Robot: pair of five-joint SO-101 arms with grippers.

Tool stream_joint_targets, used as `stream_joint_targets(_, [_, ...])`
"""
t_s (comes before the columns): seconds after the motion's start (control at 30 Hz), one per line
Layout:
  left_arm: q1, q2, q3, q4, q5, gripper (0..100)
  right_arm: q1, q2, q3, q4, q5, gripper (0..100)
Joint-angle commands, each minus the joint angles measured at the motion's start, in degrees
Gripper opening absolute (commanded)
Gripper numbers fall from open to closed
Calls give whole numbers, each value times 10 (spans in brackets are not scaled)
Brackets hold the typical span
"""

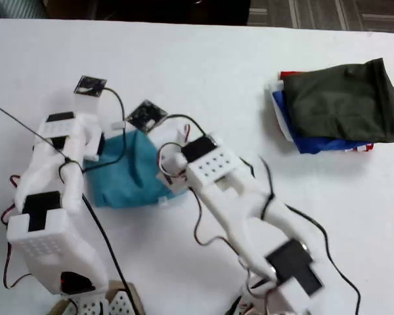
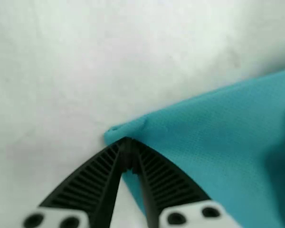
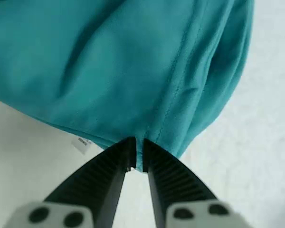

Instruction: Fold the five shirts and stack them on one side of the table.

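The left gripper (image 2: 127, 151) and right gripper (image 3: 135, 154) each pinch the teal shirt (image 3: 109, 61) (barely, at its edge); uneven lifting could tug it free.

Plain teal shirt (image 1: 128, 172); stack (image 1: 341, 108) dark green over blue, white, red; table (image 1: 203, 72) white.

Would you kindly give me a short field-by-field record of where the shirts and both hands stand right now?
teal shirt: lies bunched on the table between the two arms
left hand: shut on one corner of the teal shirt
right hand: shut on a seamed edge of the teal shirt
stack: folded shirts towards the right side in the high view, dark green on top, with blue, white and red edges beneath
left to do: teal shirt not yet on the stack
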Motion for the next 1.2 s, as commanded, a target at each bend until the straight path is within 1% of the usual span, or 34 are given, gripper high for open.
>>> stream_joint_targets(0.0, [-2, -3, -13, 4, -2, 28, 20, 56, -25, -29, -1, 34])
stream_joint_targets(0.23, [-5, -3, -13, 4, -4, 28, 125, 102, -6, -26, 2, 31])
stream_joint_targets(0.27, [-5, -3, -13, 4, -4, 28, 131, 102, -4, -25, 16, 22])
stream_joint_targets(0.37, [-5, -3, -14, 2, -4, 28, 132, 96, -7, -4, 52, 20])
stream_joint_targets(0.47, [-5, -3, -15, 3, -4, 28, 124, 44, -10, 12, 53, 20])
stream_joint_targets(0.57, [-5, -3, -13, 4, -4, 28, 124, -42, -36, 0, 51, 20])
stream_joint_targets(0.63, [-5, -3, -13, 4, -3, 28, 125, -78, -79, -21, 26, 23])
stream_joint_targets(0.7, [-5, -3, -13, 4, -3, 28, 124, -73, -139, -32, -10, 23])
stream_joint_targets(0.8, [-5, -3, -12, 4, -3, 28, 101, -7, -229, -30, -40, 22])
stream_joint_targets(1.0, [-5, -3, -12, 17, -3, 28, 40, 200, -413, 8, -69, 20])
stream_joint_targets(1.17, [-5, -3, -12, 17, -2, 28, 19, 349, -565, 35, -96, 20])
